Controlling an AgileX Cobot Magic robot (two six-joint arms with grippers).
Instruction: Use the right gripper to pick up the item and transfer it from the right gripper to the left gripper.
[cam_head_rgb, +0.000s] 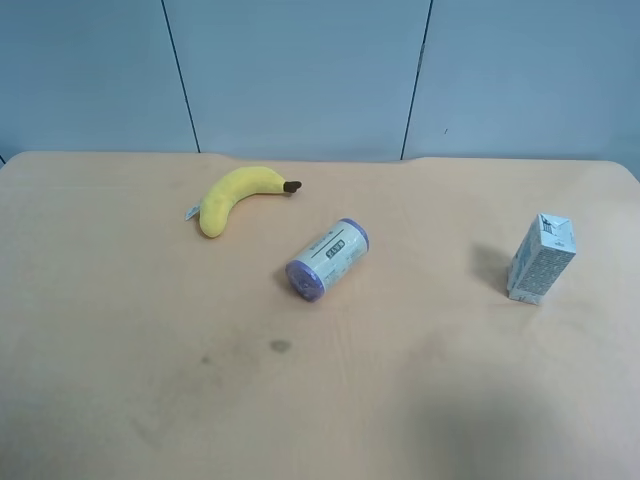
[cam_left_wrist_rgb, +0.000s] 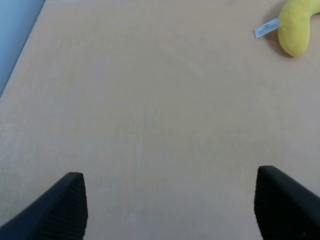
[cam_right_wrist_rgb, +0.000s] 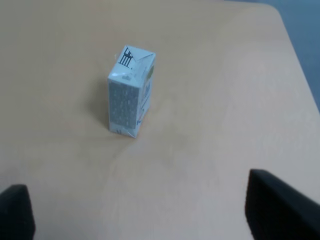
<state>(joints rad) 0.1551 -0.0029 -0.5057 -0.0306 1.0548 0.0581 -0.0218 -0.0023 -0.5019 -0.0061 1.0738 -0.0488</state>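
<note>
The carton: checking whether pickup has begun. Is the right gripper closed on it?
No, the carton stands upright and untouched, beyond the open right gripper.

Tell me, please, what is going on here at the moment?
Nothing is held yet. The right hand hangs open above the table, facing the standing carton, which it is not touching. The left hand is open too, over bare table near the banana. A can lies on its side between banana and carton.
</note>
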